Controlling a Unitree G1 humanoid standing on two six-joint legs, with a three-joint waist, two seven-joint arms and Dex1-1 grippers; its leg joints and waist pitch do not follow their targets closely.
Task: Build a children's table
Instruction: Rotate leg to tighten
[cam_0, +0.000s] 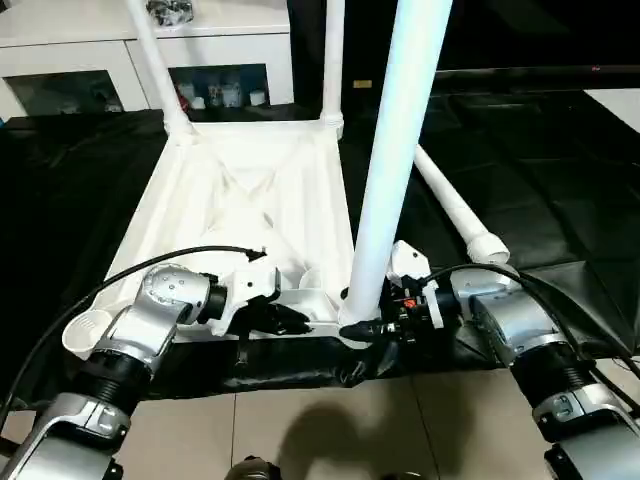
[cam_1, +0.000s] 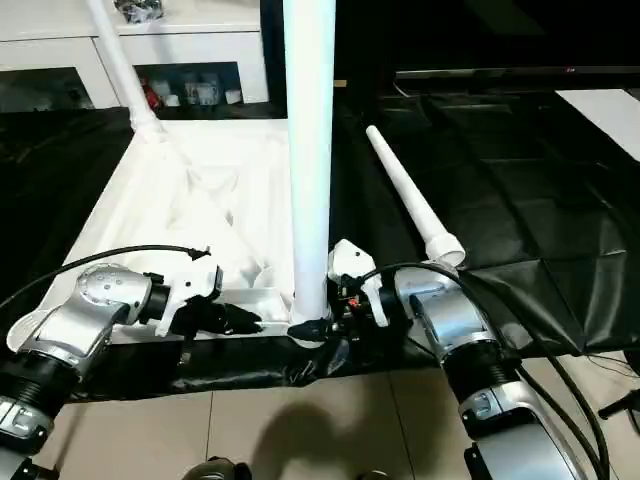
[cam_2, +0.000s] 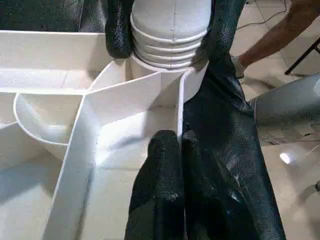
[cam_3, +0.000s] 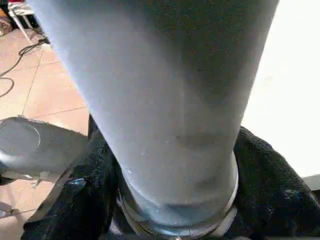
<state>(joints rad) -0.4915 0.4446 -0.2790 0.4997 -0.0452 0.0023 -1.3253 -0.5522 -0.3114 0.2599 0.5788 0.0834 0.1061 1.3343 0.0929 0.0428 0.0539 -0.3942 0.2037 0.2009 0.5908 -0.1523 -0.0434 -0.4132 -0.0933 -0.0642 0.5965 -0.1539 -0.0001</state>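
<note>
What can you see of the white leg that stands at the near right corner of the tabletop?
The leg is a long, smooth white plastic tube with a ribbed foot end. It stands nearly upright in the corner socket of the upside-down tabletop. The right hand has its black fingers on both sides of the base.

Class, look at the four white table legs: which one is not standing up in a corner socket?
The leg lying flat on the black sheet, to the robot's right of the tabletop. The other three stand upright in corner sockets, the nearest between the right gripper's fingers.
</note>
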